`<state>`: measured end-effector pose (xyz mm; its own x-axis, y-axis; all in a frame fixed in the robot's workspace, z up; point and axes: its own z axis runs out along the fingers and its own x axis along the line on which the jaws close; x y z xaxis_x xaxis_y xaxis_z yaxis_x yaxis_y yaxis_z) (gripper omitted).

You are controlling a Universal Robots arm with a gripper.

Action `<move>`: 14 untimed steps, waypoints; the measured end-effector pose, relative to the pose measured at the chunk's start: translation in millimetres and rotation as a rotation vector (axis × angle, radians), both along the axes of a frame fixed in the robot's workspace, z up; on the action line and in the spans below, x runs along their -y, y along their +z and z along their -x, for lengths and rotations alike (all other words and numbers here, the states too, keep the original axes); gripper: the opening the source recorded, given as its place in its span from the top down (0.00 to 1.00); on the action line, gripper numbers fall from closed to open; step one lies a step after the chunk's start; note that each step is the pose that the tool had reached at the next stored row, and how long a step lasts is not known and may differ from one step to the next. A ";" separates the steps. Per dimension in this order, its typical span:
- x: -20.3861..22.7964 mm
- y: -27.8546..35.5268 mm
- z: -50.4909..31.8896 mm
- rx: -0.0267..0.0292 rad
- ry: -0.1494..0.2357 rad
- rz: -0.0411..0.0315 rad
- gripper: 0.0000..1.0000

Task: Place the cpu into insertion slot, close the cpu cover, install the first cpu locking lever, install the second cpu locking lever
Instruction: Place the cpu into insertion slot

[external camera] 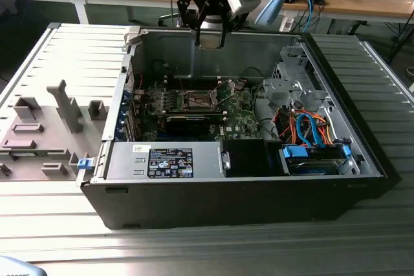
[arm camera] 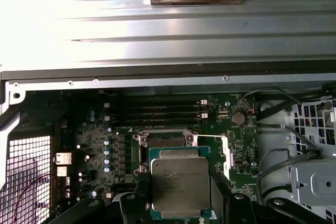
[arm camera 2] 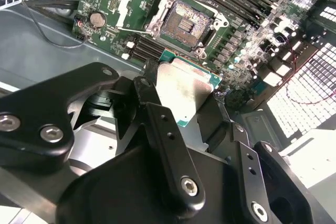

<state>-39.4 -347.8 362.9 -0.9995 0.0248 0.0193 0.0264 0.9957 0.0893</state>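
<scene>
Your cpu (arm camera: 180, 187) is clamped in the tool (external camera: 210, 40), well apart from the open insertion slot (external camera: 196, 100), which lies at six o'clock of the tool in the exterior view. Placing is in hand; I judge it calls for squaring cpu to slot.

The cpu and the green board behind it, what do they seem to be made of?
The cpu: a dull grey metal top, matte with soft glare, over a thin green edge that looks like circuit-board laminate. The motherboard: green laminate, probably fibreglass, dotted with solder points and small parts.
</scene>
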 end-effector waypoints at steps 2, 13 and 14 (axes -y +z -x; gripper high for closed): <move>0.2 -0.3 1.3 0.0000 0.000 -0.0001 0.45; 0.5 -8.4 3.0 0.0000 0.000 -0.0001 0.45; 0.5 -8.8 3.0 0.0000 0.000 -0.0001 0.45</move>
<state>-42.4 -348.3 354.1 -0.9995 0.0248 0.0194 0.0264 0.9957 0.0893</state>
